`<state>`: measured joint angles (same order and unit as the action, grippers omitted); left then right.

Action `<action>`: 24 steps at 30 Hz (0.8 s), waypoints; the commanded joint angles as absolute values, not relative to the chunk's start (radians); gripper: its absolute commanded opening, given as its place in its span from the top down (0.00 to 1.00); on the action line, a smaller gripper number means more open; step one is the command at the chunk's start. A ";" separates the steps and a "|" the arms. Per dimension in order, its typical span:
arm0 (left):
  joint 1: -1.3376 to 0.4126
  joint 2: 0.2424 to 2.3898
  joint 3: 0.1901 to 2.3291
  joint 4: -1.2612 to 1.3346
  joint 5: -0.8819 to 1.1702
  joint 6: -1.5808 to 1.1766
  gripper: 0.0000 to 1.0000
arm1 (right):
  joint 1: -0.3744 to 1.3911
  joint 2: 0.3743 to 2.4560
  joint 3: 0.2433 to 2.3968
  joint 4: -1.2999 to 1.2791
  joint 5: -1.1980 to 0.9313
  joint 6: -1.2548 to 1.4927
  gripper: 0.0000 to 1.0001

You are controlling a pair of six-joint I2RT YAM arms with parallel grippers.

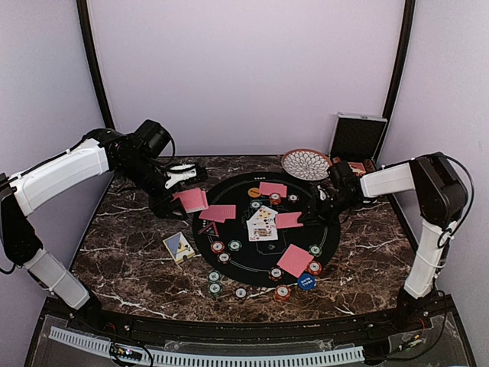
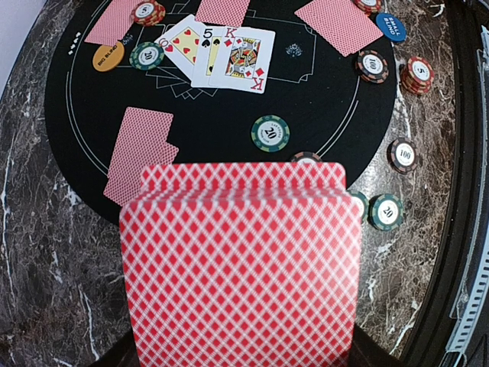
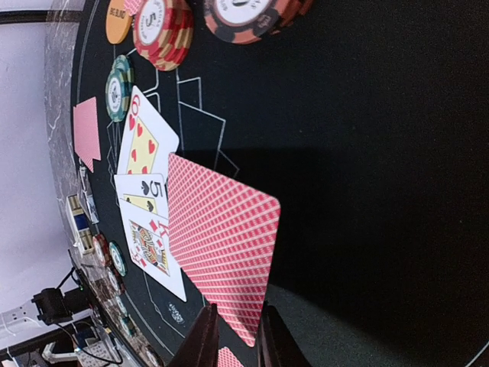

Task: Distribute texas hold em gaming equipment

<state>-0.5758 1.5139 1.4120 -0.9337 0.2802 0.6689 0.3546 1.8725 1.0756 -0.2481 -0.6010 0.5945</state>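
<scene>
My left gripper (image 1: 183,200) is shut on a deck of red-backed playing cards (image 2: 241,267) held over the left edge of the black round mat (image 1: 252,256); the deck hides its fingers in the left wrist view. My right gripper (image 3: 235,340) is low over the mat's right side, jaws slightly apart. One face-down card (image 3: 221,245) has its corner lying in the gap between them. Three face-up cards (image 1: 262,224) lie at the mat's centre. Face-down pairs (image 1: 294,260) and poker chips (image 1: 218,247) ring the mat, along with a blue button (image 1: 306,281) and an orange button (image 1: 254,193).
A patterned round bowl (image 1: 306,164) stands behind the mat, and an open aluminium case (image 1: 357,138) stands at the back right. A blue and yellow card box (image 1: 179,247) lies on the marble left of the mat. Chip stacks (image 3: 164,30) stand close ahead of the right gripper.
</scene>
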 commanded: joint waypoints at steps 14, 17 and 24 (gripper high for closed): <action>-0.573 1.493 1.424 -0.938 0.298 0.659 1.00 | 0.483 1.744 1.226 -0.236 -0.603 0.689 0.30; -0.574 1.495 1.421 -0.932 0.307 0.648 1.00 | 0.549 1.757 1.269 -0.176 -0.641 0.744 0.02; -0.572 1.490 1.407 -0.923 0.310 0.643 1.00 | 0.619 1.738 1.230 0.055 -0.651 0.900 0.02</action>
<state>-0.5758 1.5139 1.4120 -0.9329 0.2825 0.6521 0.6163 1.7752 1.2839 -0.1600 -0.6216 0.7681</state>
